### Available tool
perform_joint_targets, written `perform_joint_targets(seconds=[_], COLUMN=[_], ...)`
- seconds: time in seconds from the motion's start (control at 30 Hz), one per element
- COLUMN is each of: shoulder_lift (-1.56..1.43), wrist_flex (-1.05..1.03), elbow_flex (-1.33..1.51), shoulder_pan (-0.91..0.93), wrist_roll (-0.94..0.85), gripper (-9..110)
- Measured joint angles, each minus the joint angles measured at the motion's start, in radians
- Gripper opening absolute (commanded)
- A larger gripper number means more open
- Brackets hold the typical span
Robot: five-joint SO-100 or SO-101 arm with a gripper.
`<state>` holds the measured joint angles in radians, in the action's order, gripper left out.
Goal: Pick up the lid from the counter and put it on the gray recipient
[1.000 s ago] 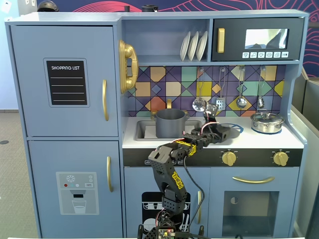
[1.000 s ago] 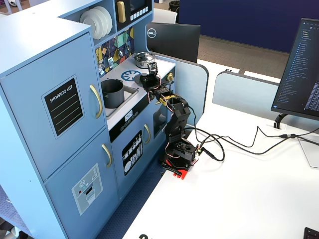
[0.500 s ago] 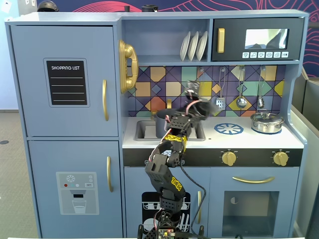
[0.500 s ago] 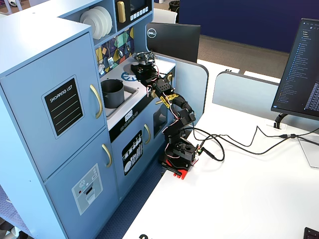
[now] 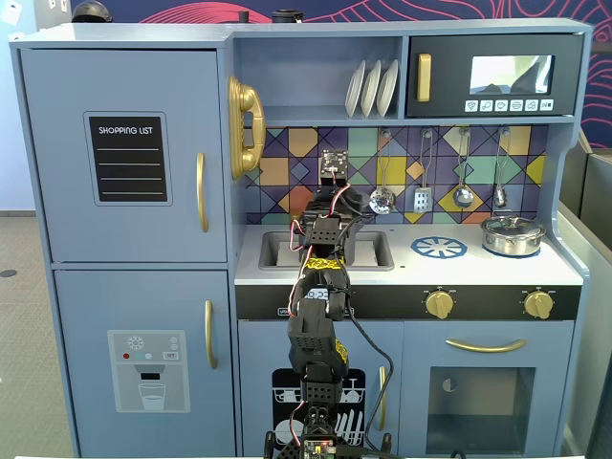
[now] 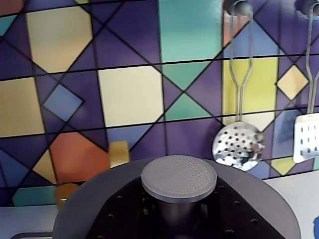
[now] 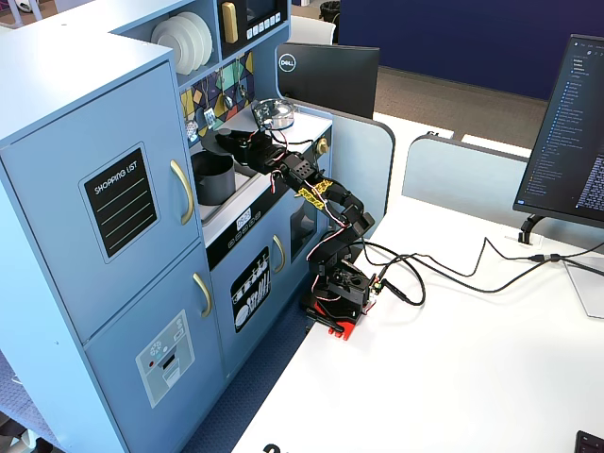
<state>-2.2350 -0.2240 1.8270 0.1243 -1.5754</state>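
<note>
Dark gray lid (image 6: 179, 209), its knob filling the wrist view at 6 o'clock, is carried by the gripper (image 7: 229, 142), fingers clenched on it. It hangs above the gray recipient (image 7: 213, 176), so lowering squarely onto the rim likely comes next

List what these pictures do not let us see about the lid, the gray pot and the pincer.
- Gray pot: hidden behind the arm in the front fixed view.
- Lid: in the wrist view, its lower edge is cut off.
- Pincer: its fingertips are hidden behind the arm in the front fixed view.
</note>
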Motion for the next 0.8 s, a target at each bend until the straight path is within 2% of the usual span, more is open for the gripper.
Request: perform_joint_targets(seconds=[0.8], shoulder_lift=[0.153], wrist_flex=[0.118], elbow_flex=[0.066], shoulder_pan=[-0.057], wrist_roll=[0.0], gripper=[0])
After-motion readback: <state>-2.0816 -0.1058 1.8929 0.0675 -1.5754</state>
